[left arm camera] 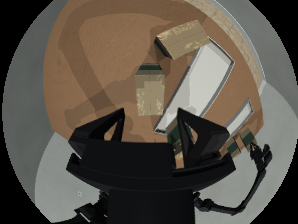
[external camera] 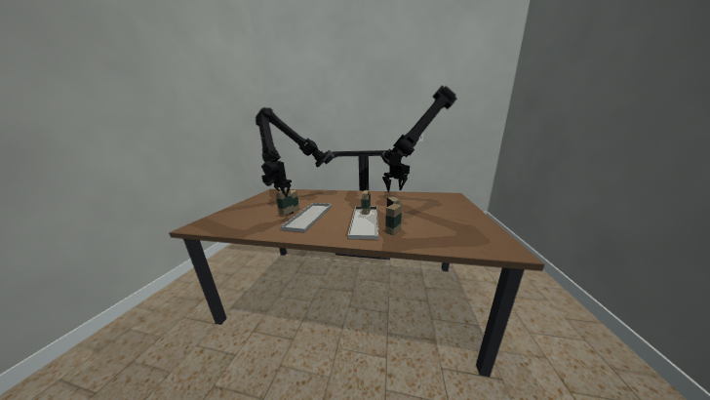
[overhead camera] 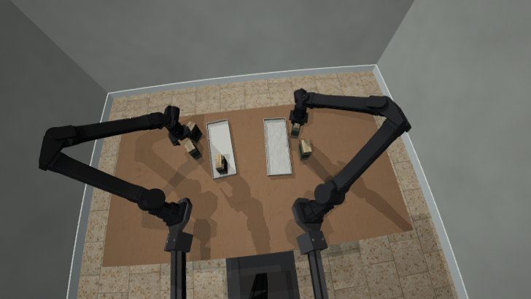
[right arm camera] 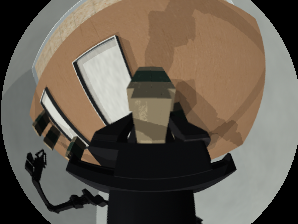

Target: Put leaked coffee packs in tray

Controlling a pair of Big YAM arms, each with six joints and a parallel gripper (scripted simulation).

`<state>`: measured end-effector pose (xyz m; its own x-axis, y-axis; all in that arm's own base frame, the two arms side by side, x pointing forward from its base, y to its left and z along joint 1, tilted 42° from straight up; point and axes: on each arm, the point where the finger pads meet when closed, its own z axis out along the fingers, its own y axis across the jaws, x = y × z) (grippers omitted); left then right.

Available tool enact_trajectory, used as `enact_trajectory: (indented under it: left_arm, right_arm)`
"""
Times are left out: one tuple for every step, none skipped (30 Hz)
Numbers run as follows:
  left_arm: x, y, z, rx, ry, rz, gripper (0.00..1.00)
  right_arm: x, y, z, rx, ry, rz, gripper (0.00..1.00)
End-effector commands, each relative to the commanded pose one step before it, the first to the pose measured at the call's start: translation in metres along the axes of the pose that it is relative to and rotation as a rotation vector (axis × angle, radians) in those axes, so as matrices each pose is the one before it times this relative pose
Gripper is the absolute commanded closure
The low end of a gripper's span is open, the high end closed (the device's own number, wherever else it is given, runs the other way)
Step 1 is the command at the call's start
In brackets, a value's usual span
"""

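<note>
Left fingers [overhead camera: 178,142] [external camera: 395,189]: open, holding nothing, above the tabletop [overhead camera: 249,208] [external camera: 422,243] outside the loaded tray [overhead camera: 222,138] [external camera: 362,228] [left arm camera: 205,85] [right arm camera: 62,117].
Right fingers [overhead camera: 295,124] [external camera: 284,191]: closed on a coffee pack [overhead camera: 295,130] [external camera: 286,203] [left arm camera: 247,137] [right arm camera: 150,110]; whether its base touches wood is unclear.
Tray pack [overhead camera: 220,163] [external camera: 365,201] [left arm camera: 177,137] [right arm camera: 76,146]: upright inside the loaded tray, partly behind a left finger in the left wrist view.
Left-side pair: standing beside the loaded tray; one mostly hides the other in the exterior view.
Fifth pack [overhead camera: 305,148] [external camera: 295,198]: beyond the second tray [overhead camera: 278,171] [external camera: 306,219] [left arm camera: 240,116] [right arm camera: 100,70] from the loaded tray.
Softness: cannot tell.
</note>
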<state>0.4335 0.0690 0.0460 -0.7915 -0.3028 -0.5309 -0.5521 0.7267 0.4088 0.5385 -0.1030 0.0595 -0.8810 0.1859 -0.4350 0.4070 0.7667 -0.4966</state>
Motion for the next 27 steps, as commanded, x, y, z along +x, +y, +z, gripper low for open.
enact_trajectory:
  left_arm:
    - [-0.00707, -0.00209, -0.00390, 0.00700, -0.00991, -0.01865, 0.24]
    - [0.00000, 0.00000, 0.00000, 0.00000, 0.00000, 0.00000, 0.24]
    - [0.00000, 0.00000, 0.00000, 0.00000, 0.00000, 0.00000, 0.24]
    - [0.00000, 0.00000, 0.00000, 0.00000, 0.00000, 0.00000, 0.24]
    - [0.00000, 0.00000, 0.00000, 0.00000, 0.00000, 0.00000, 0.24]
    - [0.00000, 0.00000, 0.00000, 0.00000, 0.00000, 0.00000, 0.24]
    - [0.00000, 0.00000, 0.00000, 0.00000, 0.00000, 0.00000, 0.24]
    - [0.00000, 0.00000, 0.00000, 0.00000, 0.00000, 0.00000, 0.24]
    - [0.00000, 0.00000, 0.00000, 0.00000, 0.00000, 0.00000, 0.24]
    - [0.00000, 0.00000, 0.00000, 0.00000, 0.00000, 0.00000, 0.24]
    - [0.00000, 0.00000, 0.00000, 0.00000, 0.00000, 0.00000, 0.24]
    - [0.00000, 0.00000, 0.00000, 0.00000, 0.00000, 0.00000, 0.24]
    - [0.00000, 0.00000, 0.00000, 0.00000, 0.00000, 0.00000, 0.24]
    - [0.00000, 0.00000, 0.00000, 0.00000, 0.00000, 0.00000, 0.24]
    - [0.00000, 0.00000, 0.00000, 0.00000, 0.00000, 0.00000, 0.24]
    - [0.00000, 0.00000, 0.00000, 0.00000, 0.00000, 0.00000, 0.24]
    - [0.00000, 0.00000, 0.00000, 0.00000, 0.00000, 0.00000, 0.24]
    - [0.00000, 0.00000, 0.00000, 0.00000, 0.00000, 0.00000, 0.24]
    - [0.00000, 0.00000, 0.00000, 0.00000, 0.00000, 0.00000, 0.24]
    - [0.00000, 0.00000, 0.00000, 0.00000, 0.00000, 0.00000, 0.24]
    - [0.00000, 0.00000, 0.00000, 0.00000, 0.00000, 0.00000, 0.24]
    - [0.00000, 0.00000, 0.00000, 0.00000, 0.00000, 0.00000, 0.24]
    - [0.00000, 0.00000, 0.00000, 0.00000, 0.00000, 0.00000, 0.24]
    - [0.00000, 0.00000, 0.00000, 0.00000, 0.00000, 0.00000, 0.24]
    - [0.00000, 0.00000, 0.00000, 0.00000, 0.00000, 0.00000, 0.24]
    - [0.00000, 0.00000, 0.00000, 0.00000, 0.00000, 0.00000, 0.24]
    - [0.00000, 0.00000, 0.00000, 0.00000, 0.00000, 0.00000, 0.24]
  right_arm:
    - [-0.02356, 0.01302, -0.02964, -0.01814, -0.06086, 0.03974, 0.77]
    - [0.01119, 0.01078, 0.01163, 0.00705, 0.02388, -0.02016, 0.77]
    - [0.00130, 0.00391, -0.00003, -0.00002, 0.00014, -0.00019, 0.77]
    - [0.00125, 0.00392, -0.00003, -0.00007, -0.00001, -0.00005, 0.77]
    - [0.00272, 0.00385, 0.00047, 0.00061, 0.00202, -0.00180, 0.77]
    - [0.00294, 0.00382, 0.00054, 0.00074, 0.00232, -0.00208, 0.77]
    - [-0.00123, 0.00405, -0.00086, -0.00123, -0.00343, 0.00288, 0.77]
    - [0.00055, 0.00396, -0.00026, -0.00041, -0.00098, 0.00078, 0.77]
    - [0.00125, 0.00392, -0.00003, -0.00007, -0.00002, -0.00005, 0.77]
    - [-0.00281, 0.00120, -0.00480, -0.00351, -0.00920, 0.00812, 0.77]
    - [-0.00267, 0.00133, -0.00461, -0.00350, -0.00876, 0.00782, 0.77]
    - [0.00067, 0.00355, -0.00071, -0.00071, -0.00126, 0.00116, 0.77]
    - [0.00000, 0.00000, 0.00000, 0.00000, 0.00000, 0.00000, 0.77]
    - [0.00000, 0.00000, 0.00000, 0.00000, 0.00000, 0.00000, 0.77]
    - [-0.00242, 0.00158, -0.00427, -0.00344, -0.00799, 0.00729, 0.77]
    - [0.01412, 0.01154, 0.01407, 0.01078, 0.02706, -0.02459, 0.77]
    - [0.00127, 0.00393, -0.00002, -0.00007, 0.00000, -0.00007, 0.77]
    - [0.00125, 0.00392, -0.00003, -0.00008, -0.00003, -0.00004, 0.77]
    - [0.00125, 0.00392, -0.00003, -0.00008, -0.00003, -0.00004, 0.77]
    - [0.00125, 0.00392, -0.00003, -0.00008, -0.00003, -0.00004, 0.77]
    - [0.00125, 0.00392, -0.00003, -0.00008, -0.00004, -0.00004, 0.77]
    - [0.00125, 0.00392, -0.00003, -0.00008, -0.00004, -0.00004, 0.77]
    - [0.00125, 0.00391, -0.00003, -0.00008, -0.00004, -0.00004, 0.77]
    - [0.00125, 0.00391, -0.00003, -0.00008, -0.00004, -0.00003, 0.77]
    - [-0.00256, 0.00178, -0.00419, -0.00376, -0.00753, 0.00718, 0.77]
    - [-0.00107, 0.00265, -0.00255, -0.00240, -0.00453, 0.00436, 0.77]
    - [0.00156, 0.00408, 0.00028, 0.00012, 0.00058, -0.00056, 0.77]
